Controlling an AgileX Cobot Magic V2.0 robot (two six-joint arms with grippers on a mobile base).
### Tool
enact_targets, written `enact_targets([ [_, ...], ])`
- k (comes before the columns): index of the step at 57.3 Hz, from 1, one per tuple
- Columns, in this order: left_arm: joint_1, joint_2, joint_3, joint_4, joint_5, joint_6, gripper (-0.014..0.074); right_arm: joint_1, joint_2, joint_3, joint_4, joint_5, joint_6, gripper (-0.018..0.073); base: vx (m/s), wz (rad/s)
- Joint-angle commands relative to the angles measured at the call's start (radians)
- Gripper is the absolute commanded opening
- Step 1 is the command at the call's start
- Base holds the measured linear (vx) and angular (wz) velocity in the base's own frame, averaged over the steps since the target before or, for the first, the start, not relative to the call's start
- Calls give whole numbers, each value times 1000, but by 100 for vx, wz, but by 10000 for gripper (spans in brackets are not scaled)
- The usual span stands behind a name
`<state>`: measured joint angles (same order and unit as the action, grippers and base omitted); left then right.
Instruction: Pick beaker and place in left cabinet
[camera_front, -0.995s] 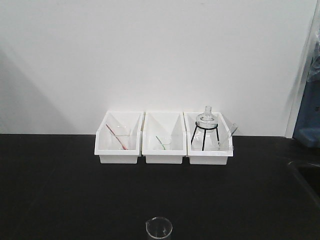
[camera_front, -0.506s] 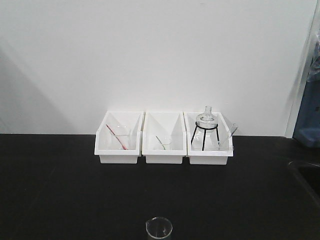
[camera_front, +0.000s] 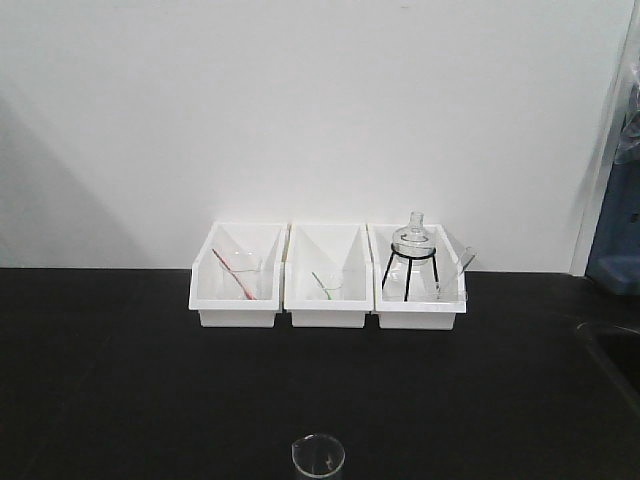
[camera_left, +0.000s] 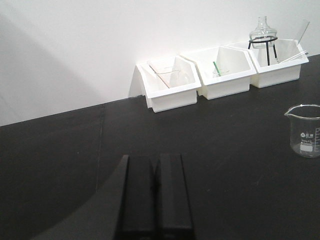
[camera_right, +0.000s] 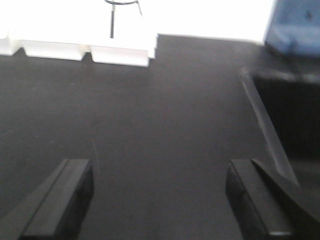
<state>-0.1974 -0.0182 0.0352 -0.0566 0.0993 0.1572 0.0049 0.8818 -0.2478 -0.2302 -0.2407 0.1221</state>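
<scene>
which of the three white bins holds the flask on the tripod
The rightmost bin in the front view: it holds the round flask on a black tripod. The middle bin and left bin hold small glassware.

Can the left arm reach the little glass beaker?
Probably yes. Only bare black bench lies between the left tool and the beaker, though the tool is shut and must open first.

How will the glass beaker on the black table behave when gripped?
The beaker looks like clear glass, so probably fragile and slippery. It appears empty, so likely light. Standing upright on its flat base, it should not roll.
</scene>
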Motion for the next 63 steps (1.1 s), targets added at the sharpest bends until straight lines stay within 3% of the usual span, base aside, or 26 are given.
enact_targets([
  [1,-6,-10,-26,-5,-92,-2,-6,-4,99,-35,-135,-289,14,627,0,0],
  [11,-6,-10,-26,-5,-92,-2,-6,-4,309,-38,-361,-619,182,624,0,0],
  [29,-6,-10,-26,-5,-92,-2,-6,-3,674,-75,-515,-1000,171,624,0,0],
  [34,-6,-10,-26,-5,-92,-2,-6,9,745,-125,-564,-1007,171,624,0,0],
  [42,-6,-10,-26,-5,-92,-2,-6,112,837,-237,-562,-963,162,624,0,0],
  [51,-6,-10,-26,-5,-92,-2,-6,230,920,-343,-494,-858,152,622,0,0],
  [63,-6,-10,-26,-5,-92,-2,-6,323,1027,-436,-416,-839,144,619,0,0],
])
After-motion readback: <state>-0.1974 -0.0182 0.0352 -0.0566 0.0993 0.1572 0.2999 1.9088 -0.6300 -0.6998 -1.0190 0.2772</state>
